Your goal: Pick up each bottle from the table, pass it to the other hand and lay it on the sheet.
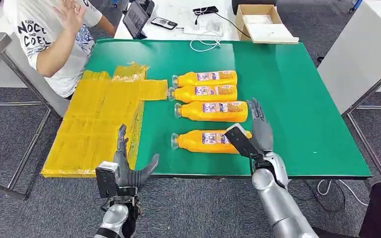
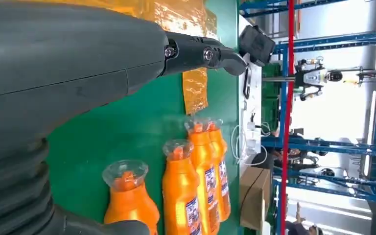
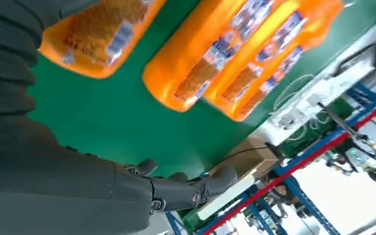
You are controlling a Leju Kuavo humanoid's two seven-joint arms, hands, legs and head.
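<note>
The right hand (image 1: 259, 128) is hovering with its fingers (image 1: 254, 110) stretched out and apart, holding nothing, over the base end of the nearest bottle (image 1: 206, 141); whether the palm is touching that bottle cannot be told. The bottle is lying on its side just beneath and to the robot's left of those fingers, long axis running across the table, cap pointing toward the sheet (image 1: 97, 125) and base under the right hand. In the right wrist view the same fingers (image 3: 186, 191) are hanging free above bare green with the orange bases behind them. The left hand (image 1: 126, 166) is waiting at the table's near edge by the sheet's corner, fingers (image 1: 122, 139) spread and thumb out, also holding nothing; it is well apart from the bottle, so the right hand is clearly the nearer and looks the one to make the pick, closing around the body across its long axis. Three further bottles (image 1: 206, 94) are lying parallel beyond it, the two farthest touching, caps likewise toward the sheet. All four are resting on the green table (image 1: 302, 109), none on the sheet yet. Beyond the table a person (image 1: 54, 39) is sitting at the far left corner, and a white desk is carrying a cardboard box (image 1: 263, 22), a tablet (image 1: 136, 19) and cables.
</note>
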